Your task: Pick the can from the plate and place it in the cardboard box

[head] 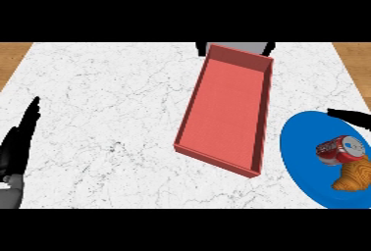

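Red and lying on its side, the can [340, 150] rests on the plate [304, 147] right of the box [225, 112], long axis slanting across, nearer the right hand [351, 115], whose fingers I cannot tell; left hand [18, 144] rests open.

Bright, even light, no glare
The white marble counter [109, 112] is evenly lit; the red box [225, 112] has darker inner walls, shadows are faint, and the plate [301, 162] looks stretched near the right edge.
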Available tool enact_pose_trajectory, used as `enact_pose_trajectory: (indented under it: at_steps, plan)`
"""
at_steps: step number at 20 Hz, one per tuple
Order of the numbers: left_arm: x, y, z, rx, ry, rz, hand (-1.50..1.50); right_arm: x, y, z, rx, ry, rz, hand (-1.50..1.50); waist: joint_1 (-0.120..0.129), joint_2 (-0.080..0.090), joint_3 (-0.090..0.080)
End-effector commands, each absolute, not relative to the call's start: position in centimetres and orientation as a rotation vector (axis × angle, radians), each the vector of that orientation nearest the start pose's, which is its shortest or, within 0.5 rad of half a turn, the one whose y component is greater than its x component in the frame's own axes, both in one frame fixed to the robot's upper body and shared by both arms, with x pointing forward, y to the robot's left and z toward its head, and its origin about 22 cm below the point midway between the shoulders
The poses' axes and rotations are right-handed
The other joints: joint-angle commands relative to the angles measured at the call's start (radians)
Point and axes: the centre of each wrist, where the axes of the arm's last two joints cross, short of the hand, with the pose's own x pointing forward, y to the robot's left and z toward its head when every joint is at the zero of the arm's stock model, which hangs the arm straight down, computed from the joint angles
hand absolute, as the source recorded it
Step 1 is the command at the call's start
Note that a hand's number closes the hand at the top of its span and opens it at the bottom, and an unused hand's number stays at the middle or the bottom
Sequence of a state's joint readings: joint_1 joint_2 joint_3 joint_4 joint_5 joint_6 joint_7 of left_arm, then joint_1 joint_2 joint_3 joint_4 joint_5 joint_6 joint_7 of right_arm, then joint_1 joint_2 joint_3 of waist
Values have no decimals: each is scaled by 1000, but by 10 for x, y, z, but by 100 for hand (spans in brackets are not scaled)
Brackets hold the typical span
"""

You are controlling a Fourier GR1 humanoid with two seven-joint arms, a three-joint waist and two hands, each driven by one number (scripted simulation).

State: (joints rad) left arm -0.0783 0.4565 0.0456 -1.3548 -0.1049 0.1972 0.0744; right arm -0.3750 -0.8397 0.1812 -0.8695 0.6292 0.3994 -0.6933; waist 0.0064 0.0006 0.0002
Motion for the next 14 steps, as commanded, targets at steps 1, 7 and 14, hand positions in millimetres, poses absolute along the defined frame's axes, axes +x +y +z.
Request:
enact_pose_trajectory:
  at_steps: [1, 7, 14]
  plan:
    - [255, 362, 15, 655, -1369, -207, 0, 307, -440, 65, -317, -1191, 1450, -150, -4, -1, 0]
    - [270, 353, 9, 626, -1358, -211, 0, 294, -450, 61, -240, -1221, 1460, -150, -11, -1, -1]
    - [259, 361, 17, 643, -1365, -204, 0, 306, -426, 80, -178, -1290, 1496, -150, -7, -2, -1]
